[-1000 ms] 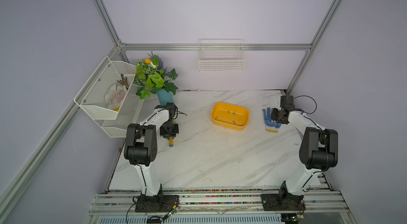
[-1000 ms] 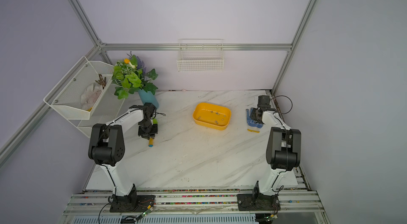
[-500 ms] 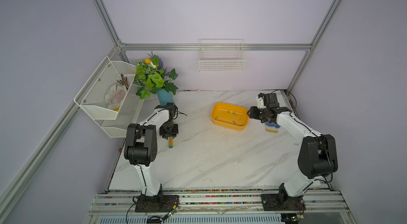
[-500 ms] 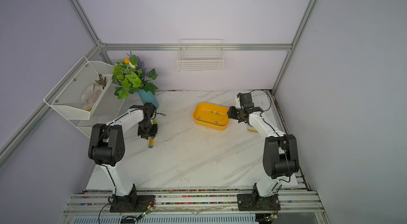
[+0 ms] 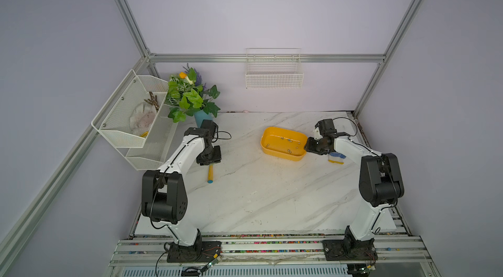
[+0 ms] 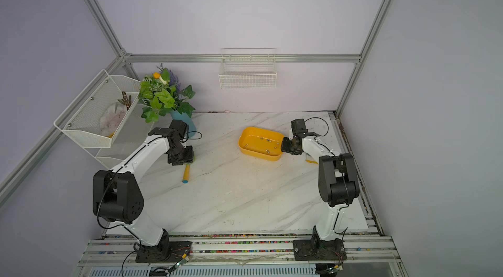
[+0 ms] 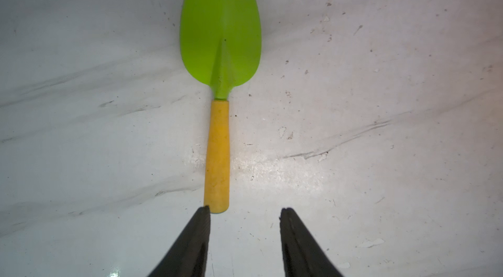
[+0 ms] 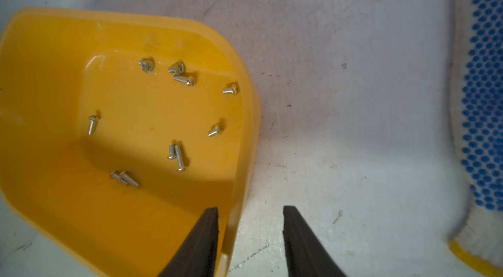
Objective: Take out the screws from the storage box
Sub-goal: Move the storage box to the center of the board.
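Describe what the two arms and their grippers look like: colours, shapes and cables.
The left arm and right arm have white tubular links joined by bulky, rounded black joints, and stand on black bases. A thin black cable loops at each wrist. The left gripper and right gripper each have two matte black fingers tapering to blunt tips.

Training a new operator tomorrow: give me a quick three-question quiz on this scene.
1. True or false: all the screws lie inside the storage box.
2. The right gripper is: A) shut on a screw, B) open astride the box's wall, C) far from the box.
3. Fill in: the left gripper hovers by the trowel, whose handle is ___.
Key: 1 true; 2 B; 3 yellow.
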You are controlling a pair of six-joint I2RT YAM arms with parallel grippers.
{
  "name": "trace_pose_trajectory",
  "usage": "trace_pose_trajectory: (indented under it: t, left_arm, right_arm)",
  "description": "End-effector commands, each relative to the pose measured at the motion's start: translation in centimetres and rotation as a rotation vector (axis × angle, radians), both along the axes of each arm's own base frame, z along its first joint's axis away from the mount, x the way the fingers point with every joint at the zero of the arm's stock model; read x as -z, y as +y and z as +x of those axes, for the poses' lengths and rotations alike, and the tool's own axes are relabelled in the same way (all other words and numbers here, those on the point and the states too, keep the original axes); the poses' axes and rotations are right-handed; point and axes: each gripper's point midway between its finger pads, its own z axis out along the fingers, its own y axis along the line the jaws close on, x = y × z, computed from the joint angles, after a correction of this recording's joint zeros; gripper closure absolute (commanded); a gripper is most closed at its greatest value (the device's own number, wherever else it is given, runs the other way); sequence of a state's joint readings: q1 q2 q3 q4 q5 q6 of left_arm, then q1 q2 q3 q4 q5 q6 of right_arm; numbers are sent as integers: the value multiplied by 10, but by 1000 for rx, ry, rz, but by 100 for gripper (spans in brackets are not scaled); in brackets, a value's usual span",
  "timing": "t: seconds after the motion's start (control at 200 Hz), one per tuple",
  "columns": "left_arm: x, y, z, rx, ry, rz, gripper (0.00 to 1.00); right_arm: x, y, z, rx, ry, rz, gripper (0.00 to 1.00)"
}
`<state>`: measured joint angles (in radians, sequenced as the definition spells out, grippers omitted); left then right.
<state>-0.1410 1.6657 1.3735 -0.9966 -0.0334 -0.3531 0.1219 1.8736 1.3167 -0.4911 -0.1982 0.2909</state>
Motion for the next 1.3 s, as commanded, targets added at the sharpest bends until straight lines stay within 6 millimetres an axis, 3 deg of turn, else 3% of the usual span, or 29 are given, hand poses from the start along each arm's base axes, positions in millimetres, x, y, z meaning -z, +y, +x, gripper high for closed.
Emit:
trace_pose_trajectory:
  t: [0.0, 0.12, 0.35, 0.545, 0.83, 0.925, 1.105, 1.295]
  left_arm:
    - [3, -12, -14, 2, 25, -47, 53]
    - [1, -28, -10, 14, -5, -102, 54]
    - [-5, -54, -8, 57, -19, -167, 54]
    - [-8, -66, -13, 62, -28, -219, 54]
    - [-35, -132, -19, 105, -119, -437, 50]
    - [-31, -151, -28, 124, -100, -490, 50]
    - [-4, -152, -47, 96, -34, -476, 50]
    - [6, -159, -59, 94, -21, -497, 50]
  right_arm:
    - [-2, 3, 2, -32, 0, -13, 67]
    - [-1, 8, -5, -61, 8, -11, 79]
    - [-10, 14, -18, -83, 12, -11, 89]
    - [-12, 29, -52, -124, 43, -15, 93]
    - [-18, 57, -117, -177, 78, 16, 94]
    - [-16, 64, -135, -174, 85, 56, 94]
    - [-2, 69, -155, -174, 105, 70, 92]
    - [-8, 74, -157, -193, 90, 78, 73]
